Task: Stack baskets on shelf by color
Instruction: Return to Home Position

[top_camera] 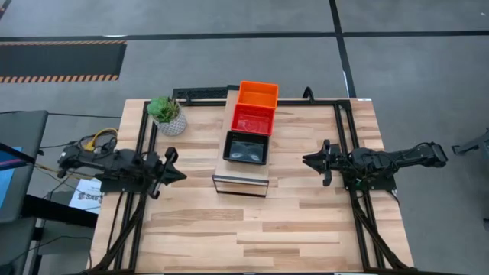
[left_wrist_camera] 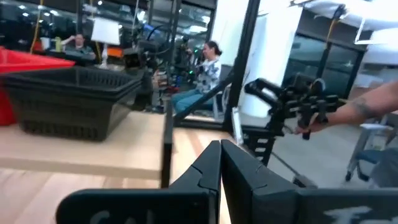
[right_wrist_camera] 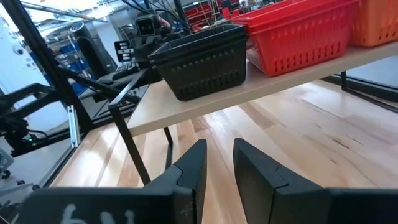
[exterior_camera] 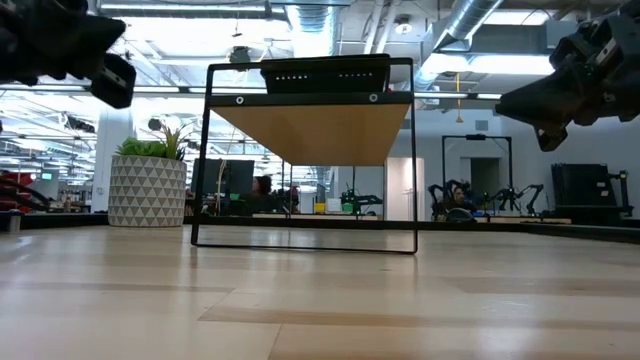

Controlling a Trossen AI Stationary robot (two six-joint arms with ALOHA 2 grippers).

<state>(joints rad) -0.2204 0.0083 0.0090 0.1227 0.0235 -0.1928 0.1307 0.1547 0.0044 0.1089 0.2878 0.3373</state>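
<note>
Three baskets sit in a row on the raised shelf (top_camera: 241, 180): orange (top_camera: 258, 93) at the far end, red (top_camera: 253, 118) in the middle, black (top_camera: 246, 147) nearest. How many baskets each colour holds, I cannot tell. The shelf stands on its dark frame legs (exterior_camera: 304, 240) on the table. My left gripper (top_camera: 181, 174) hovers shut to the left of the shelf, pointing at it. My right gripper (top_camera: 306, 160) hovers to its right, slightly open. The left wrist view shows the black basket (left_wrist_camera: 74, 99) and the right wrist view shows all three colours (right_wrist_camera: 202, 59).
A potted plant (top_camera: 168, 114) stands at the table's far left, close to the shelf's far end. Dark frame rails (top_camera: 348, 137) run along both sides of the table. Bare tabletop (top_camera: 252, 229) lies between the shelf and the near edge. A person's arm (left_wrist_camera: 373, 102) shows beyond the table.
</note>
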